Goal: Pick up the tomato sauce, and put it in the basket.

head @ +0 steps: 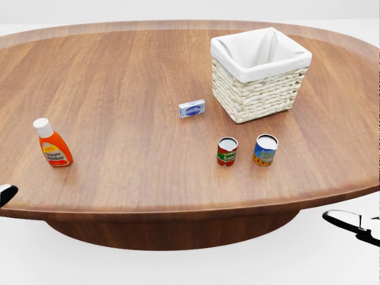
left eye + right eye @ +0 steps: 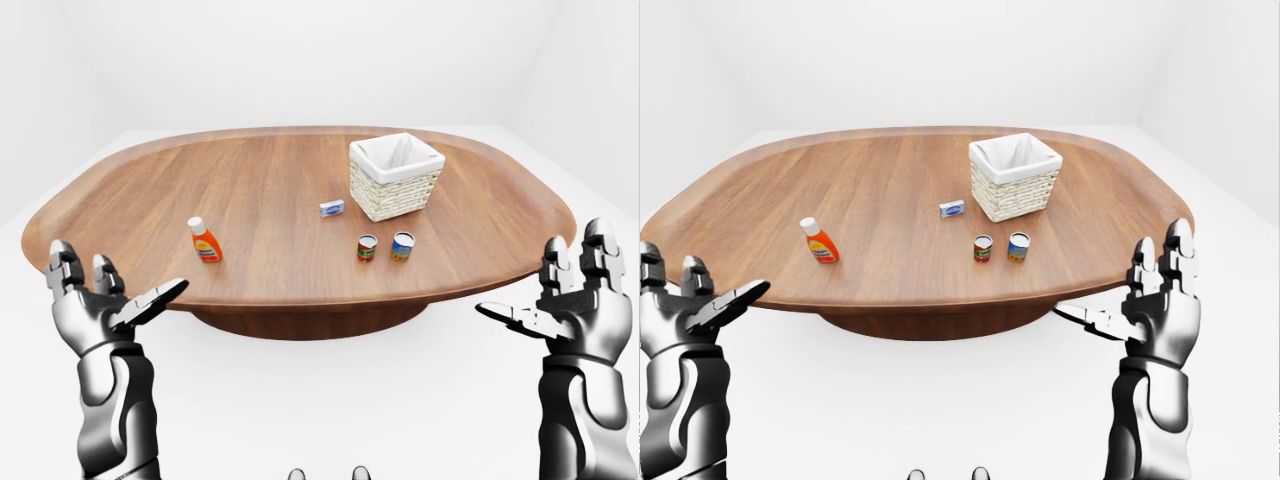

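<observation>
Tomato sauce can [image 1: 227, 151] is standing upright on the desk [image 1: 130, 77], long axis vertical, open top facing up, label reading toward the desk's near edge. It's sitting near that near edge, right of centre in the head view. A second can [image 1: 265, 149] with a blue-yellow label is standing just beside it on its right, not touching.

Basket [image 1: 259, 72] is sitting toward the desk's far right, up-view from both cans, white liner showing, opening up. A small blue-white box [image 1: 192, 108] is lying flat just left of the basket. An orange ketchup bottle [image 1: 51, 143] is standing upright near the desk's left near edge, white cap on top, well apart from the cans.

Left hand [image 2: 108, 303] is hovering off the desk's near-left edge, fingers spread apart, holding nothing. Right hand [image 2: 566, 307] is hovering off the near-right edge, fingers likewise apart, empty. Neither is touching the desk or anything on it. In the head view only slivers of them are showing at the bottom corners.
</observation>
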Tool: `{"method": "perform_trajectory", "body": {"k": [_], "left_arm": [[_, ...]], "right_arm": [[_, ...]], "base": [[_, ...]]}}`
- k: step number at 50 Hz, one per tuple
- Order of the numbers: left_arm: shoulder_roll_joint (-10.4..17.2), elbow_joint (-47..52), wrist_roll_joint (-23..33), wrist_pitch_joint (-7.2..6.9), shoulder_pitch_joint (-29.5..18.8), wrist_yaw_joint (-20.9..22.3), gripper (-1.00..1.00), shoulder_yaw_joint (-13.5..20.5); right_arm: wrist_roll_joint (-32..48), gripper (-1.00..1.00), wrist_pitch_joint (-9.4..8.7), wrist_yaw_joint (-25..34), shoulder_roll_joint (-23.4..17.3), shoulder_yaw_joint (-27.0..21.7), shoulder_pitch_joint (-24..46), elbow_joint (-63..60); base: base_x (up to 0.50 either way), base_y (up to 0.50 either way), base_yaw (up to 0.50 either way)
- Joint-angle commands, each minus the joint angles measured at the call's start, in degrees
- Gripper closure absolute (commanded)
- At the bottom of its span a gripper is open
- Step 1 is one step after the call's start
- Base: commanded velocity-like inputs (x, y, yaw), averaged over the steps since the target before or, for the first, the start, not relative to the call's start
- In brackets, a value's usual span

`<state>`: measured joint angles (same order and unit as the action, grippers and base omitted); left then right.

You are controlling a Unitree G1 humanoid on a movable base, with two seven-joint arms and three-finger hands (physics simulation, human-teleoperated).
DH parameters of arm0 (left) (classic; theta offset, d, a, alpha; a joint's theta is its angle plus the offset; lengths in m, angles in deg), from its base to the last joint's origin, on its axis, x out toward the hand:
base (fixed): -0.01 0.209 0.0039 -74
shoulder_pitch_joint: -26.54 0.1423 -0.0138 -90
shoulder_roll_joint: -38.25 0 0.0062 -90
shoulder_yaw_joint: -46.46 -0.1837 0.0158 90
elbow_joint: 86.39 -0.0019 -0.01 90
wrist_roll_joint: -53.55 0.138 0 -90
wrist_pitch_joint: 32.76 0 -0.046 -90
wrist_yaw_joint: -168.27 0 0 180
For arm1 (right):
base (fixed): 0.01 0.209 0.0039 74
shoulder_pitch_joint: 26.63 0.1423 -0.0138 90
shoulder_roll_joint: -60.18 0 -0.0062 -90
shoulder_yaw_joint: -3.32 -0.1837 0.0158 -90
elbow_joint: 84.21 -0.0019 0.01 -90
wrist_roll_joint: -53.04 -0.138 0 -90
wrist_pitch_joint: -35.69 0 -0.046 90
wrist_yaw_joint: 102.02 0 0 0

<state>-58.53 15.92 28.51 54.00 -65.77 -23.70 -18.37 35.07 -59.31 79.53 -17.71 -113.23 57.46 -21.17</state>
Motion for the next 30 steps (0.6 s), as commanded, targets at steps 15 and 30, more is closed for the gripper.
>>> {"method": "perform_trajectory", "body": {"k": [15, 30], "left_arm": [[0.2, 0.0, -1.6, 0.87, 0.2, -1.2, -1.00, 0.4], [-0.1, 0.2, -1.4, 1.17, 0.4, -1.0, -1.00, 0.0]], "right_arm": [[-1.6, -1.00, 0.00, 0.8, -0.2, -1.2, -0.5, 0.5], [-1.5, -1.00, 0.00, 1.3, 0.0, -1.2, -0.8, 0.5]], "base": [[0.00, -0.27, 0.00], [0.00, -0.28, 0.00]]}}
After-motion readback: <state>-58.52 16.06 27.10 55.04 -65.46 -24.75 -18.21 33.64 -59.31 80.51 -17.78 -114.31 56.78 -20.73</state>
